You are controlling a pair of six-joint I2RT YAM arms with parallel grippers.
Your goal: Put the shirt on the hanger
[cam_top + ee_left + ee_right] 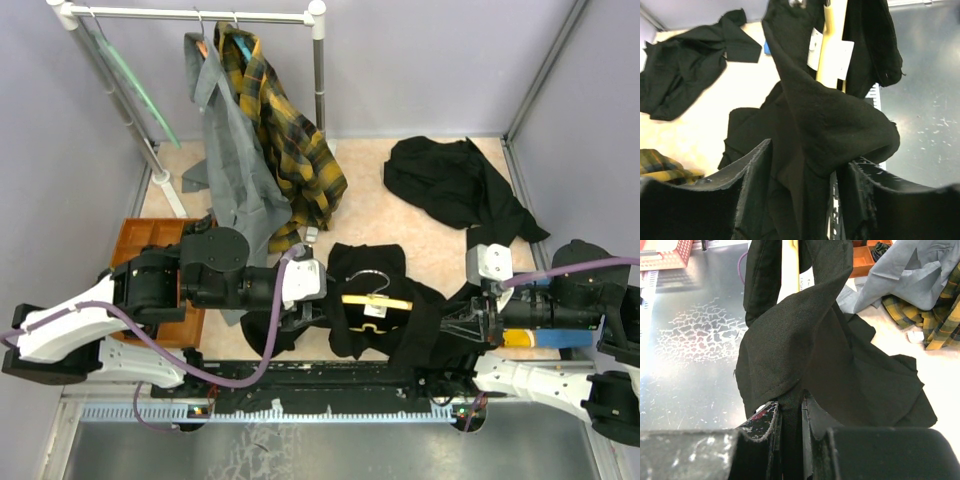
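Beige table (370, 215), clothes rail (200, 14) behind; from either side I see the left gripper (807, 160) reach inward spread around the shirt (420, 310), right gripper (790, 410) pinching it.

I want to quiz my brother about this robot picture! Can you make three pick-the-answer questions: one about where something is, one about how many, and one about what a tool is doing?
1. How many clothes hang on the rail?
A) one
B) two
C) four

2. Where is the yellow hanger?
A) hooked on the rail
B) inside the black shirt
C) in the wooden tray

3. What is the right tool doing?
A) wide open and empty
B) shut on the hanger's hook
C) shut on the black shirt

Answers:
1 B: only a grey shirt and a plaid shirt hang there.
2 B: its yellow bar shows at the shirt's collar.
3 C: black cloth is pinched between its fingers in the right wrist view.
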